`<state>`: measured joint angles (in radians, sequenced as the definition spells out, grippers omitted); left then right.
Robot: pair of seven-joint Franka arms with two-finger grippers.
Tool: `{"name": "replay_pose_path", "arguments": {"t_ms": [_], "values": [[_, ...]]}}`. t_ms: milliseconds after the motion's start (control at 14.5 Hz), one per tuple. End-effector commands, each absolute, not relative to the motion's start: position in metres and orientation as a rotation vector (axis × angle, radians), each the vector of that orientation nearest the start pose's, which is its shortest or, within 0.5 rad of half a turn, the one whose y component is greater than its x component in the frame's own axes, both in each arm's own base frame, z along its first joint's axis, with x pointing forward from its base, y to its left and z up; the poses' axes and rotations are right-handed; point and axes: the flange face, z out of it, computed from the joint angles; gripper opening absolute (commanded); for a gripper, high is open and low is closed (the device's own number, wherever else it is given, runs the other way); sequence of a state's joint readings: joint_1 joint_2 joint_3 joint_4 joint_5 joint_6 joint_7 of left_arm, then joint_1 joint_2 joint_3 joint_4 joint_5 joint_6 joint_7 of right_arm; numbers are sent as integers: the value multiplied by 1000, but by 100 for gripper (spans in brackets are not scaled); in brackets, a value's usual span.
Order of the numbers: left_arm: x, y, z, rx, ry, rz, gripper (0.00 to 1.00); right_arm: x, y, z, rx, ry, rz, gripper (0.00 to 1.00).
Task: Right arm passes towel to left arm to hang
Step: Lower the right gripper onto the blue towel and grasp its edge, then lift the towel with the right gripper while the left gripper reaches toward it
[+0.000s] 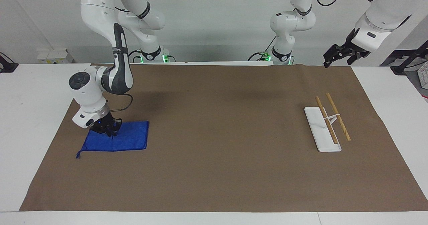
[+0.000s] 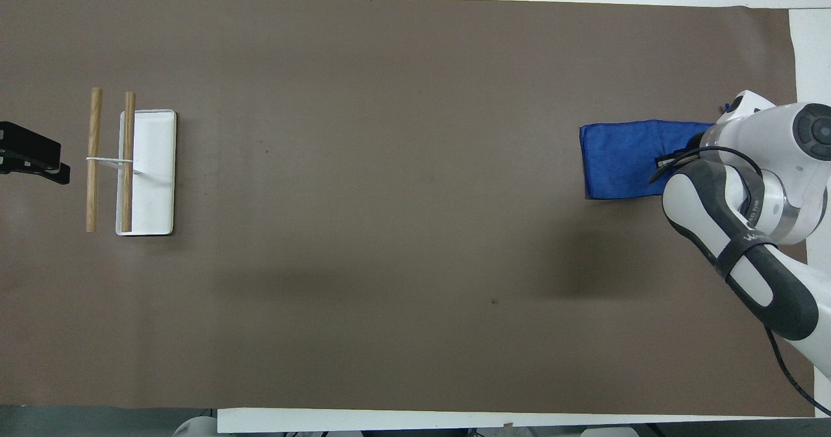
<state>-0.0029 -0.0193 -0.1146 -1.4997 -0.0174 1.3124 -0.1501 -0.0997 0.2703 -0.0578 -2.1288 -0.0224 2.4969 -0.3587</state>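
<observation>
Blue towel [image 1: 117, 138] lies flat toward the right arm's end of the brown mat [image 1: 217, 171], long axis running along the table; right gripper [image 1: 107, 128] pinches its middle; left gripper [image 1: 337, 56] hovers well apart over the mat's end near the rack [image 1: 322, 128], fingers unreadable.

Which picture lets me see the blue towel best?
The facing view: nearly all of the towel shows there, flat on the brown mat, loop tail included, with the right gripper down on its middle. In the overhead view the right arm hides the towel's end and the gripper.
</observation>
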Motion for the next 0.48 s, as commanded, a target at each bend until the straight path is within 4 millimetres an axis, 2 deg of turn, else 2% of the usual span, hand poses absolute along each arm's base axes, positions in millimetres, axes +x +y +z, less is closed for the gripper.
{"name": "replay_pose_path", "arguments": {"t_ms": [0,69,207,277,415], "values": [[511,-59,647,-3114,-51,245,100,578,-86,299,-3159,-378,-109,0],[511,-59,647,-3114,-51,245,100,581,-83,309,-3154,-341,-71,0],[511,-59,647,-3114,-51,245,100,585,-59,328,-3138,-199,49,0],[511,-59,647,-3115,-51,246,100,586,-41,341,-3132,-113,109,0],[511,-59,647,-3114,-51,245,100,589,6,374,-3123,109,218,0]]}}
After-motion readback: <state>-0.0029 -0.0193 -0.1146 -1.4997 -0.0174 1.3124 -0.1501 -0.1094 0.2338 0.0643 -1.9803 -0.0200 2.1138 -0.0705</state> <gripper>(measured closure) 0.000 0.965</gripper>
